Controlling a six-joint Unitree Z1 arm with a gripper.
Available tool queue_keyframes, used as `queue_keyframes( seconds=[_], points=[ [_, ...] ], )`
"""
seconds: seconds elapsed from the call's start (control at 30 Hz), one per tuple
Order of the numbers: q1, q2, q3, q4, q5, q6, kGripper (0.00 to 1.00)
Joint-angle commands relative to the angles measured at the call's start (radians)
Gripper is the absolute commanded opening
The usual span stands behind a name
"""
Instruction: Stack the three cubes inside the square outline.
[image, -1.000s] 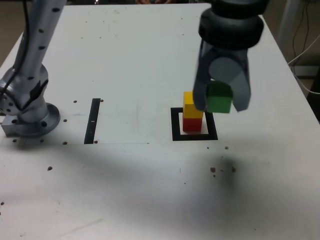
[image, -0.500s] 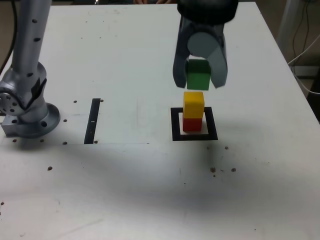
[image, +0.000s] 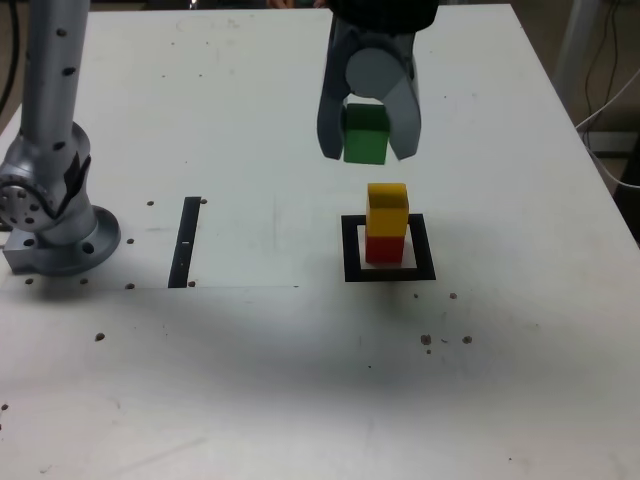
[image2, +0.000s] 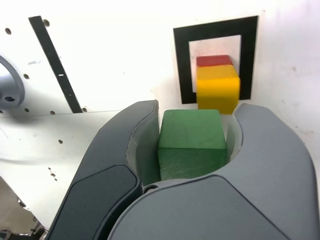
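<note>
Green cube (image: 365, 135) pinched in the end effector (image: 368, 138), raised off the tabletop (image: 260, 100).
Yellow cube (image: 387, 209) sat on red cube (image: 384, 249) inside the square outline (image: 350, 250).

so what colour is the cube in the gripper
Green cube; the wrist view shows it best.

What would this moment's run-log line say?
tool: shut on green cube, in the air | yellow cube: on red cube inside square outline | stack: green not yet placed

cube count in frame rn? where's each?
3. The red cube sits inside the square outline, the yellow cube is stacked on it, and the green cube is held in the gripper, in the air above. Nothing suggests hidden ones.
</note>
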Motion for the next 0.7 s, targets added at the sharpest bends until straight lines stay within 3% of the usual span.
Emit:
queue_keyframes(
  seconds=[0.0,0.67],
  points=[
    [0.008,-0.011,0.009,0.007,-0.003,0.004,0.3],
    [0.029,0.025,0.035,-0.031,-0.033,0.013,0.29]
  ],
)
